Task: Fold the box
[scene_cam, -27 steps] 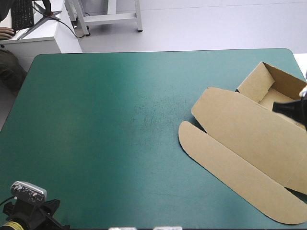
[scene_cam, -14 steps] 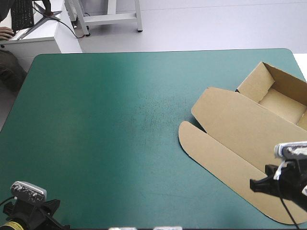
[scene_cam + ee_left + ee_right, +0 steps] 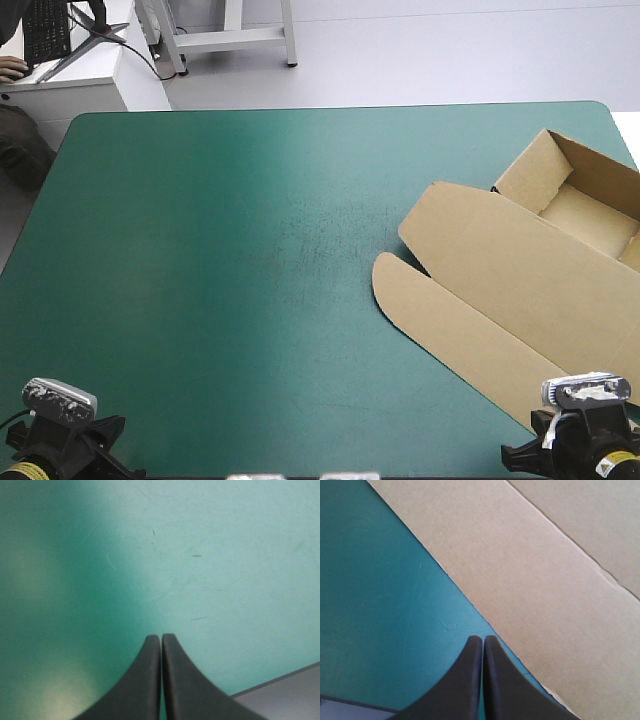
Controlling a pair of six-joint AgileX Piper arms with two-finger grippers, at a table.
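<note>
the left claw [image 3: 161, 639], at the lower left of the high view, is pressed together to a point, holding nothing, above the teal-green desk [image 3: 200, 260]. the brown box [image 3: 520, 290] lies at the right of the frame, its tray [image 3: 590, 205] open at the upper right and its lid [image 3: 470, 340] flat. the right claw [image 3: 483, 639], lower right, is closed and empty too, just beside the lid's edge.

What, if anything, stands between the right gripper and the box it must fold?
Nothing visible. The right gripper, fingers shut, sits just beside the flat lid edge of the box, with only a sliver of bare teal-green cover between them.
</note>
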